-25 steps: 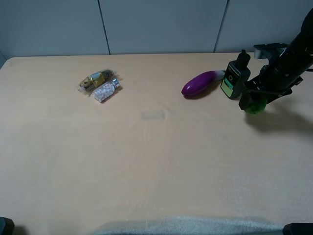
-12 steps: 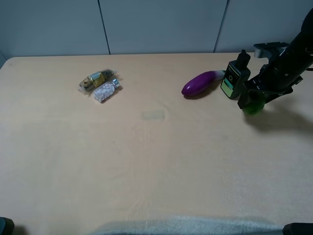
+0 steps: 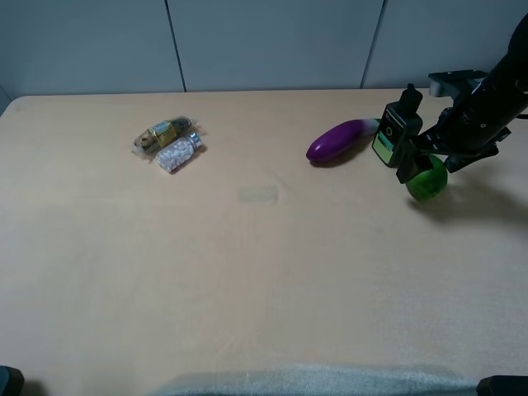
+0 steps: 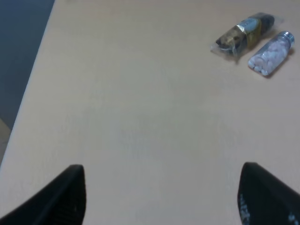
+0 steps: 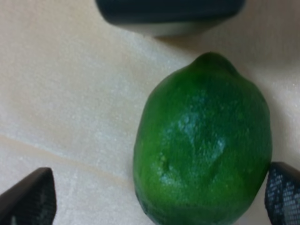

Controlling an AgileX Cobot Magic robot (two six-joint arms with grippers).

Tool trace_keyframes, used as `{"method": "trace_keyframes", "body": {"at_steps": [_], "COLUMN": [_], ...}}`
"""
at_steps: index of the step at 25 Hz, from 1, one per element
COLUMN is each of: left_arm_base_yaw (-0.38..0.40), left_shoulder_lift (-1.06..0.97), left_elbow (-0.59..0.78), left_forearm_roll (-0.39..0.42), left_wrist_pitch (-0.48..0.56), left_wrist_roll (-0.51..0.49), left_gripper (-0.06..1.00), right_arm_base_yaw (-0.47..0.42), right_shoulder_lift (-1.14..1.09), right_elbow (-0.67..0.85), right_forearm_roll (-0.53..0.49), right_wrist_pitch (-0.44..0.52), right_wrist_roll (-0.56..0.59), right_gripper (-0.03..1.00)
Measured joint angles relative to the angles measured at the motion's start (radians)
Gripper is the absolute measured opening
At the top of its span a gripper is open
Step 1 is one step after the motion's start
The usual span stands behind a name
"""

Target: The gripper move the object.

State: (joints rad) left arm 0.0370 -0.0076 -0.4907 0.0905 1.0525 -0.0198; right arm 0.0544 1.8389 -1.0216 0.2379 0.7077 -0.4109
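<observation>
R tool jaws wide, straddling lime, not gripping; L tool wide, empty.

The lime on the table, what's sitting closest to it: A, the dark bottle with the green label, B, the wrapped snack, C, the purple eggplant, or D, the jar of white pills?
A: in the exterior high view the lime lies just beside the dark bottle, nearer than the eggplant.

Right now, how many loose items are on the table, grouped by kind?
Fruit and vegetables: 2, the lime and the eggplant
Bottles: 2, the dark bottle and the pill bottle
Wrapped packets: 1, the snack packet
Total: 5
</observation>
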Motion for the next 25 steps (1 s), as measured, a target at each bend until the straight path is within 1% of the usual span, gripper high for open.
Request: {"method": "trace_keyframes", "body": {"at_steps": [8,15,20,25], "left_arm_base_yaw": [0.000,0.000,0.000,0.000], "left_shoulder_lift": [0.000,0.000,0.000,0.000], "left_elbow": [0.000,0.000,0.000,0.000], "left_forearm_roll": [0.000,0.000,0.000,0.000], "left_wrist_pitch": [0.000,0.000,0.000,0.000], "left_wrist_roll": [0.000,0.000,0.000,0.000], "left_gripper": [0.74,0.74,0.74,0.74], "right_arm_base_yaw": [0.000,0.000,0.000,-0.002], "right_shoulder_lift": [-0.035,-0.173,-0.361,-0.615], "right_elbow": [0.000,0.000,0.001,0.001], "right_forearm_roll": [0.000,-0.016,-0.061,-0.178], "right_wrist_pitch": [0.005,0.006,0.009,0.009], "right_wrist_roll": [0.011,0.091,0.163,0.287], "right_gripper": [0.69,0.69,0.69,0.69]}}
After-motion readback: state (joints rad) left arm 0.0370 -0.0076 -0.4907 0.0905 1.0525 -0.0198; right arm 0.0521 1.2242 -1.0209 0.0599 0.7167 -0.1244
